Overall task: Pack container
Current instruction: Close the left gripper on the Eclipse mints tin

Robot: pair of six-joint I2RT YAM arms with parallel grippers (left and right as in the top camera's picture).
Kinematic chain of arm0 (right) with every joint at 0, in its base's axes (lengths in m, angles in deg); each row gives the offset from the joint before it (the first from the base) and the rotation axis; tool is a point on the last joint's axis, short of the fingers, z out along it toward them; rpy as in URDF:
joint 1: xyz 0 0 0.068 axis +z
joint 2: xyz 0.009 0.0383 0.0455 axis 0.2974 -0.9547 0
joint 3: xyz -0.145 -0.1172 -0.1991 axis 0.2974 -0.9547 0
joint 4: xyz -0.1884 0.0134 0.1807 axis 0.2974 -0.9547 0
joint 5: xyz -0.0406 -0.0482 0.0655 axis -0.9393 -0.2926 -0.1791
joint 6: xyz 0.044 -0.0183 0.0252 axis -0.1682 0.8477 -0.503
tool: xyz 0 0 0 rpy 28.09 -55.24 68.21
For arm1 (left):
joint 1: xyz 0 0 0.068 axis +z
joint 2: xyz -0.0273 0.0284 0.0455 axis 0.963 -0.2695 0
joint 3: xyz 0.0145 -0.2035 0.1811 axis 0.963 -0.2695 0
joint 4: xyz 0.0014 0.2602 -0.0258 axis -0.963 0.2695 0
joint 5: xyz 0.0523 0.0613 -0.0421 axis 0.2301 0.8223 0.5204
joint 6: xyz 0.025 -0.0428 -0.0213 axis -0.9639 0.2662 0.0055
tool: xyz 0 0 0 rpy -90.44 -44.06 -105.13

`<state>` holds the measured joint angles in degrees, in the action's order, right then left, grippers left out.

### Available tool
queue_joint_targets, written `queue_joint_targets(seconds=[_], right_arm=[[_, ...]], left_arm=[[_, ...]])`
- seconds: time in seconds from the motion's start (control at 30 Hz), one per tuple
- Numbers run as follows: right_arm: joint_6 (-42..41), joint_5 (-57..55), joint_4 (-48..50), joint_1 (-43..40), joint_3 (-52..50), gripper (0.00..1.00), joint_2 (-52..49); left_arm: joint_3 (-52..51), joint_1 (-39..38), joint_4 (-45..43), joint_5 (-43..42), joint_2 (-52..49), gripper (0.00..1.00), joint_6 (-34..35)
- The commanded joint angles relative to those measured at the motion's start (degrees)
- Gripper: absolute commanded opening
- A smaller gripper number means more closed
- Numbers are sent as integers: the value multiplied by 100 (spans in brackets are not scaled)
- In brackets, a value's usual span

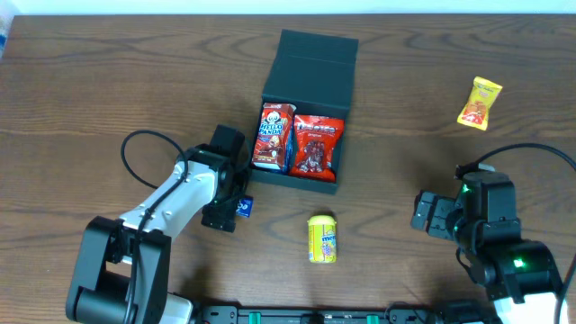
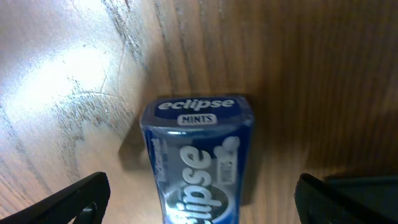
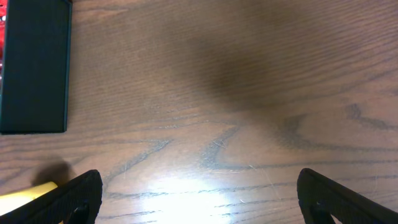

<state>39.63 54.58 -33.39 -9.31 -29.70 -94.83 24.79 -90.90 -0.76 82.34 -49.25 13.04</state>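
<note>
A dark brown wooden table (image 1: 108, 81) fills the view — clear grain, one bright patch of light (image 3: 186, 199) on the wood.

Your right gripper (image 3: 199, 193) has bare table ahead up to the box (image 3: 34, 68). In the box, two packets (image 1: 315, 144) cover the floor; the yellow tube (image 1: 322, 238) lies before it.

Looking like a robotics lab bench: two arms sitting at the near edge of a wood-grain table (image 1: 90, 72), a black cable (image 1: 126, 153) looping off the left arm (image 1: 171, 202), green status lights (image 1: 466, 189) glowing on the right arm (image 1: 490, 225). The container (image 1: 319, 58) and a yellow packet (image 1: 322, 238) lying spread out like test props, everything sitting under a fixed overhead view.
</note>
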Motion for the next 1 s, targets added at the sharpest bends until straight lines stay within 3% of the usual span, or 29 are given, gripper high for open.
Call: queue_joint_targets(seconds=[0.0,0.13,0.2,0.47,0.7,0.97], right_arm=[[66,-24,-7,-42,9,99,15],[66,-24,-7,-42,9,99,15],[66,-24,-7,-42,9,99,15],[66,-24,-7,-42,9,99,15],[66,-24,-7,-42,9,99,15],[66,-24,-7,-42,9,99,15]], left_arm=[[-81,39,-20,155,-79,96,-85],[-83,39,-20,155,-79,100,-105],[-87,39,-20,153,-79,93,-105],[-262,39,-127,149,-81,89,-103],[-387,39,-175,144,-81,55,-103],[-387,39,-210,125,-74,27,-109]])
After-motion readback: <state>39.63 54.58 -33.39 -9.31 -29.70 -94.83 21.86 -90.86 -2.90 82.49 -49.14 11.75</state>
